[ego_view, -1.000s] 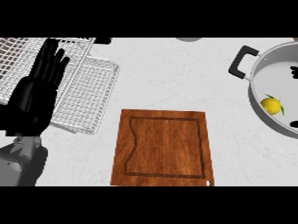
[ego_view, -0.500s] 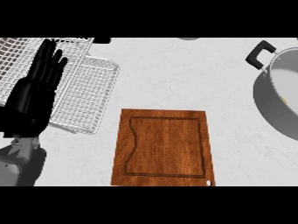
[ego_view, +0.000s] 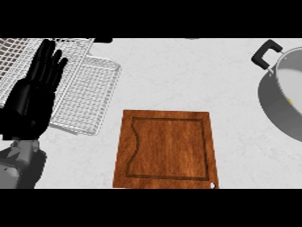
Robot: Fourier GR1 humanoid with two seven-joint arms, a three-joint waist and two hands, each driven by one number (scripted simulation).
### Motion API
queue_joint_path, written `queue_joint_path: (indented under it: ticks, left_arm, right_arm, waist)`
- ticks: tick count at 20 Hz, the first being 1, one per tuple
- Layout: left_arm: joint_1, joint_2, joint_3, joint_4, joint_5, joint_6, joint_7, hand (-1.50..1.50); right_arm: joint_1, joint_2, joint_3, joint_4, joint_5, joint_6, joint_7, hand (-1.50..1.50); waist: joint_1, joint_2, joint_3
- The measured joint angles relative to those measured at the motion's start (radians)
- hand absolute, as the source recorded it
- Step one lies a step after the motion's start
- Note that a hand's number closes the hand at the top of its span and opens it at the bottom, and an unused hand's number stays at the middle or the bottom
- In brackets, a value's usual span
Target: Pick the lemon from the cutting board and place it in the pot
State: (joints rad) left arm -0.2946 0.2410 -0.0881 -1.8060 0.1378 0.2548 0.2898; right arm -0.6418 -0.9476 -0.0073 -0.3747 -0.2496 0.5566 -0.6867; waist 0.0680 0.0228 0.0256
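The wooden cutting board [ego_view: 166,150] lies at the centre of the counter with nothing on it. At the right edge the grey pot [ego_view: 272,106] is tipped, cut off by the view's border, its black handle [ego_view: 265,51] pointing up-left. A tiny yellow speck of the lemon [ego_view: 288,101] shows on the pot's inner wall; the rest is hidden. My left hand [ego_view: 32,97] rests open at the left, fingers straight up, over the wire rack. My right hand does not show.
A white wire dish rack [ego_view: 87,95] covers the upper left of the counter, partly under my left hand. My grey left forearm [ego_view: 13,166] fills the lower left corner. Bare counter lies between the board and the pot.
The pot has shifted right and tipped, now partly out of view. The lemon, plainly seen inside it a second ago, is almost hidden. My left hand has not moved.
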Motion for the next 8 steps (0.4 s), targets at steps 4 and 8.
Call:
queue_joint_path:
  ticks: [4,8]
  left_arm:
    - [-0.001,0.003,0.000,-0.003,0.004,0.000,0.010,0.00]
    - [-0.001,0.001,-0.001,-0.005,-0.003,0.008,0.010,0.00]
  right_arm:
    - [0.004,-0.028,-0.004,0.000,-0.007,0.018,0.016,-1.50]
    - [0.013,-0.045,-0.006,-0.003,-0.013,0.028,0.023,-1.50]
  waist:
    - [0.000,0.002,0.001]
    - [0.001,0.004,0.001]
